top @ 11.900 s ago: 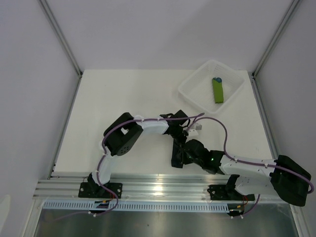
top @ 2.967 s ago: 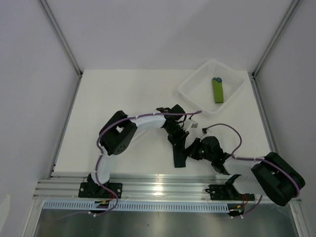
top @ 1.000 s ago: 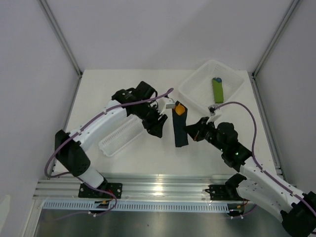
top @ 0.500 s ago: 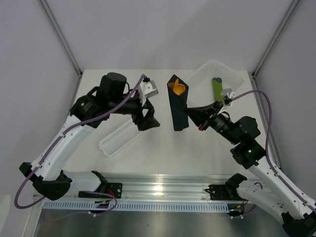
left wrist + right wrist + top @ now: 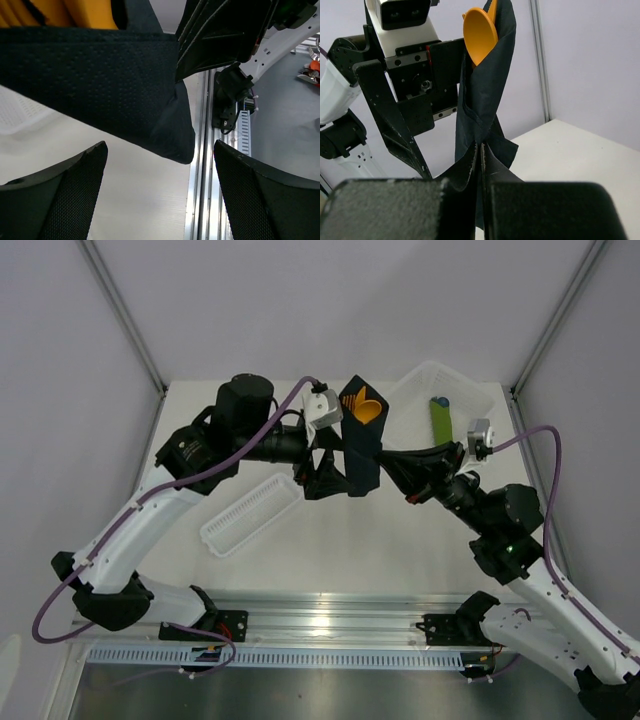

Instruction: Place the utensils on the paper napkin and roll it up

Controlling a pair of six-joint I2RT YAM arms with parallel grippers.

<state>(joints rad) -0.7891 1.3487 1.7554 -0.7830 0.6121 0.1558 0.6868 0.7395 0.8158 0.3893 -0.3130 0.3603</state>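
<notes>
The paper napkin (image 5: 360, 452), a thin black sheet rolled into a dark tube, hangs mid-frame in the top view, raised above a white worktop (image 5: 300, 552). Nearest runs an aluminium rail (image 5: 320, 612). A white ribbed plastic tray (image 5: 250, 515) lies on the worktop, and at upper right a clear plastic bin (image 5: 468, 392) holds a green rolled bundle (image 5: 441, 423). Pale walls enclose all. The tube's long axis runs up the frame and stands upright in the right wrist view, with orange plastic utensils (image 5: 480, 35) poking from its top end. The right end effector (image 5: 481, 155) pinches its lower end. The left end effector (image 5: 159, 150) is spread wide just beside it.
</notes>
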